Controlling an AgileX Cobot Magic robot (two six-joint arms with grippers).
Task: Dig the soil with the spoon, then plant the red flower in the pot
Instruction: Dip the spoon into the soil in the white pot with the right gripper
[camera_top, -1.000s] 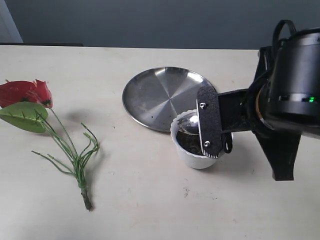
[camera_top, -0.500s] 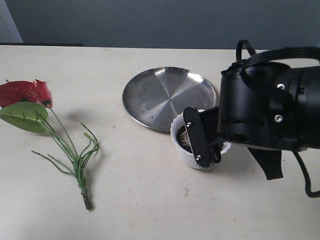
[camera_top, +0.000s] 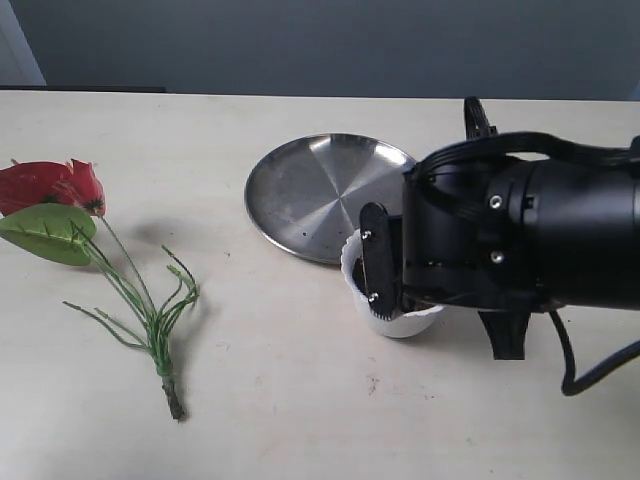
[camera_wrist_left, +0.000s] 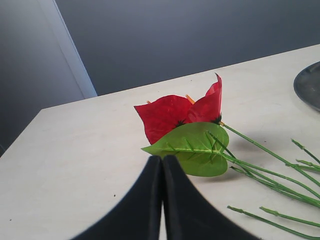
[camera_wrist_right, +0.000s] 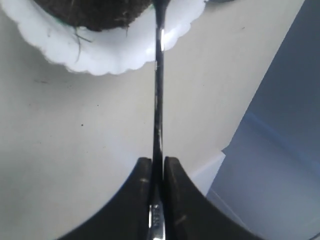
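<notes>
In the exterior view the right gripper (camera_top: 385, 272) hangs directly over the pot (camera_top: 392, 318), and its black body covers most of the rim and the soil inside. The steel plate (camera_top: 310, 195) lies just behind the pot, touching or nearly touching it (I cannot tell which). The red flower (camera_top: 52, 186) lies flat on the table (camera_top: 300, 420), well apart from this gripper, toward the side where the left arm works; its stems run from the blooms down to the bundled base.

In the left wrist view the left gripper (camera_wrist_left: 161, 165) has its two fingers pressed together with nothing between them. The flower lies just ahead of the tips, blooms and leaf first, and the stems go away to one side.

In the right wrist view the right gripper (camera_wrist_right: 158, 167) is clamped on the spoon (camera_wrist_right: 158, 100). The handle runs straight out from the tips, and its far end crosses the scalloped rim above the soil (camera_wrist_right: 95, 12); the bowl is out of view. I judge that digging is in hand, and that the left arm is the nearer one for the flower.
</notes>
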